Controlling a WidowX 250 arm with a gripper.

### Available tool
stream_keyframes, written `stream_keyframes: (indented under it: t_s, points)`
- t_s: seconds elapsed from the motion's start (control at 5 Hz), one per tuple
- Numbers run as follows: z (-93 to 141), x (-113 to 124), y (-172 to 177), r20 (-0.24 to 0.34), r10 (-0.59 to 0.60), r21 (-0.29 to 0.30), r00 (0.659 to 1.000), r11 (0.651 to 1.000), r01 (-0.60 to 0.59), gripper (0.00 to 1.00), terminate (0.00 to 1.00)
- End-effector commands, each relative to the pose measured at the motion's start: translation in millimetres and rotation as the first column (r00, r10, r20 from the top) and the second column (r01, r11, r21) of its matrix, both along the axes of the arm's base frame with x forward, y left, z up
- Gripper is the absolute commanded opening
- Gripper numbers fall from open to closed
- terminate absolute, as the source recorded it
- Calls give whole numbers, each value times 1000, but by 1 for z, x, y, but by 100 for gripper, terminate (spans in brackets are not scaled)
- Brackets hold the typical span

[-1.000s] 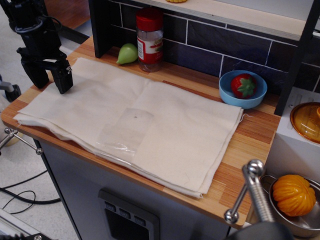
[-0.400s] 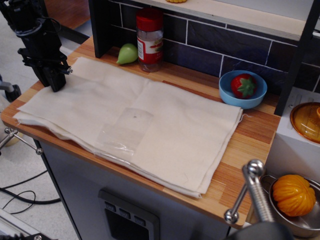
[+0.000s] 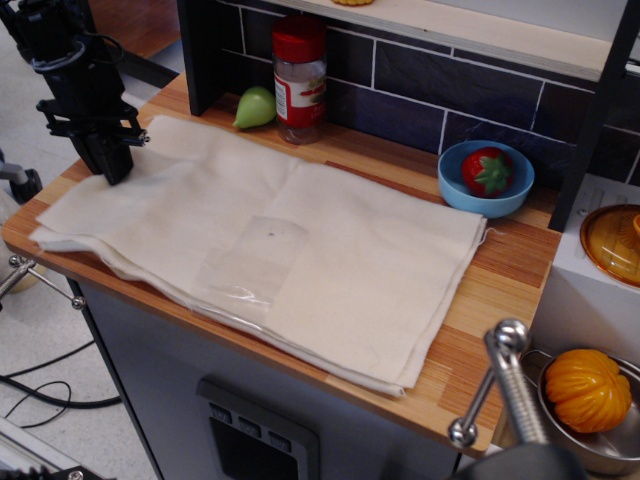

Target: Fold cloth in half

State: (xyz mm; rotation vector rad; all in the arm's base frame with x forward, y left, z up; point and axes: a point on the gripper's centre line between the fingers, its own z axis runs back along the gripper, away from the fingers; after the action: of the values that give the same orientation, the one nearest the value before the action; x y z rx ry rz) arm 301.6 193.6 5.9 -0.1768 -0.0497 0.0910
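The cream cloth lies spread flat over most of the wooden counter, with a faint shiny clear patch near its front middle. My black gripper stands at the cloth's far left edge, pointing down. Its fingers are pressed together on the cloth's edge, and the fabric there looks slightly gathered and raised. The cloth's front edge lies just inside the counter's front.
A red-lidded spice jar and a green pear stand against the dark tiled back wall. A blue bowl holds a strawberry at the back right. A metal pot with an orange fruit sits lower right.
The gripper's fingers were spread open above the cloth's left edge one second ago; they have closed on that edge. The fabric near them has bunched and risen slightly.
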Motion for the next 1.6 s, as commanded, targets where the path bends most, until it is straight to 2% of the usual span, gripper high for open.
stream_keyframes:
  t_s: [0.0, 0.2, 0.4, 0.6, 1.0, 1.2, 1.4]
  points:
    - [78, 10, -29, 111, -23, -15, 994, 1000, 25, 0, 0]
    - [98, 7, -64, 149, -20, -64, 989, 997, 30, 0, 0]
    - [101, 4, -99, 129, 4, -108, 992, 994, 10, 0, 0]
    - [103, 0, -141, 156, 32, -156, 987, 988, -7, 0, 0]
    - [107, 8, -209, 142, 70, -248, 987, 968, -33, 0, 0]
    - [103, 15, -235, 139, 87, -255, 986, 966, -50, 0, 0]
    - [99, 17, -255, 79, 24, -233, 997, 973, -5, 0, 0]
